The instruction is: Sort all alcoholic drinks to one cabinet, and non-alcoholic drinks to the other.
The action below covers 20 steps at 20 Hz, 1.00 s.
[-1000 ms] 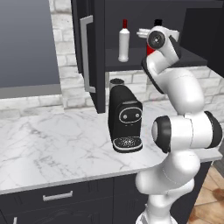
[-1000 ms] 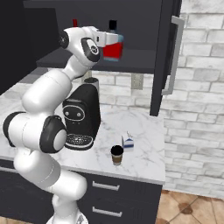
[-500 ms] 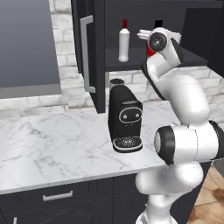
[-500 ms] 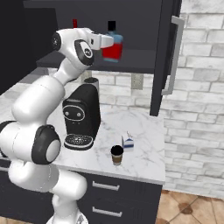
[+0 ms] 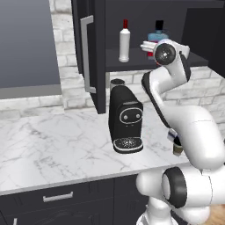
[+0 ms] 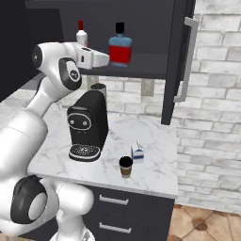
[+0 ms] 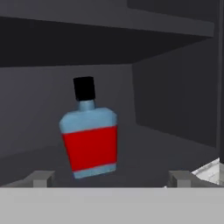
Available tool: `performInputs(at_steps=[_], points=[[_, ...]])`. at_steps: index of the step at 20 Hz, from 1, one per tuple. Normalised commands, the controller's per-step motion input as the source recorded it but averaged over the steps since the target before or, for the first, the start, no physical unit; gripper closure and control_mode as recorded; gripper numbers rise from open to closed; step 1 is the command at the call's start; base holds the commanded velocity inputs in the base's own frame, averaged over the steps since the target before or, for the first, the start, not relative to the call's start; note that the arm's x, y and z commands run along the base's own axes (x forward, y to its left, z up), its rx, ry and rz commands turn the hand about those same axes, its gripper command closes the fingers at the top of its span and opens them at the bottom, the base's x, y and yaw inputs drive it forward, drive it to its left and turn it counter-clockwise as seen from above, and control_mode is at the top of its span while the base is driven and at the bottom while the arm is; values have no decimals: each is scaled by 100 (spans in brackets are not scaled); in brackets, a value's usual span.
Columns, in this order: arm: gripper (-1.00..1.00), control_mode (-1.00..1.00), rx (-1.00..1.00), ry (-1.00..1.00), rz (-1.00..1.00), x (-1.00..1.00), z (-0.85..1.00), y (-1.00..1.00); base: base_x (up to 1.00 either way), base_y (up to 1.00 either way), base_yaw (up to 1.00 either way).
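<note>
On the marble counter (image 6: 155,169), nearest the base, a brown coffee cup (image 6: 125,166) is seen beside the milk carton (image 6: 137,153). Higher up, the gripper (image 7: 109,177) is held wide apart with nothing between its tips. Beyond it, the squat red bottle (image 7: 89,139) and the slim white bottle (image 5: 125,41) are seen standing on the cabinet shelf (image 6: 146,71).

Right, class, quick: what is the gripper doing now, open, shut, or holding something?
Gripper: open, holding nothing; the squat bottle stands free on the shelf ahead of it.
</note>
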Motion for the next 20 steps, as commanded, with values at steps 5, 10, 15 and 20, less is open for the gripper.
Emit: performInputs(at_steps=[5,10,15,20], points=[[-100,-100,5,24,0,-100,-37,0,0,0,0],[-100,-100,1,25,0,-97,-64,-3,0,0,0],[-100,-100,0,28,0,-57,-50,0,0,0,0],[-100,-100,3,17,0,-15,-70,-4,0,0,0]])
